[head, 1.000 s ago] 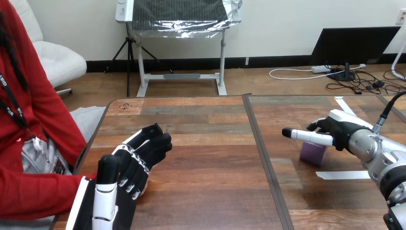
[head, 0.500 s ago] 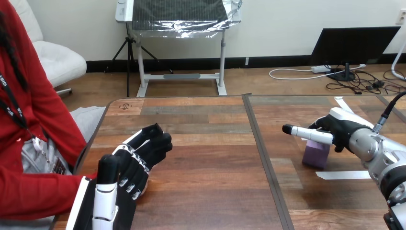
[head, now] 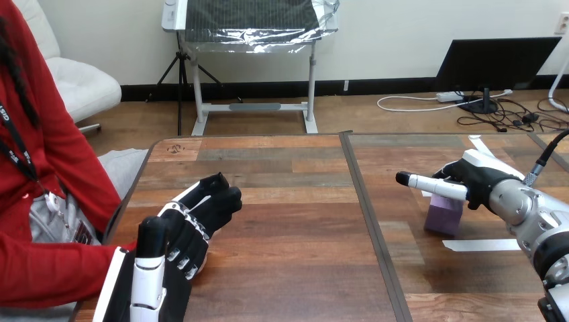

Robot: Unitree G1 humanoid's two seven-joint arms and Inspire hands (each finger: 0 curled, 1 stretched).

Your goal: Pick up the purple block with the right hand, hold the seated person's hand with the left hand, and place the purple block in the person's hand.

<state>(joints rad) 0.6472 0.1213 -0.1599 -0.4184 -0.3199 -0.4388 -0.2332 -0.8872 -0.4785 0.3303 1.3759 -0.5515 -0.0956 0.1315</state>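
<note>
The purple block (head: 443, 216) stands on the right half of the wooden table (head: 295, 221). My right hand (head: 480, 180) is over its top, the thumb stretched straight to the left in front of the block and the fingers behind it, pinching its upper part. At the lower left my left hand (head: 191, 225) lies over the person's hand (head: 203, 263) with its fingers curled round it; only a sliver of that hand shows under my fingers. The person's red sleeve (head: 60, 272) leads in to it from the left edge.
A dark seam (head: 368, 208) runs down the table between the two hands. A white tape strip (head: 480, 245) lies just right of the block, another (head: 480, 145) near the far right edge. The person sits at the left side.
The purple block has shifted slightly to the right, and the block now stands straighter. The left hand has not moved.
</note>
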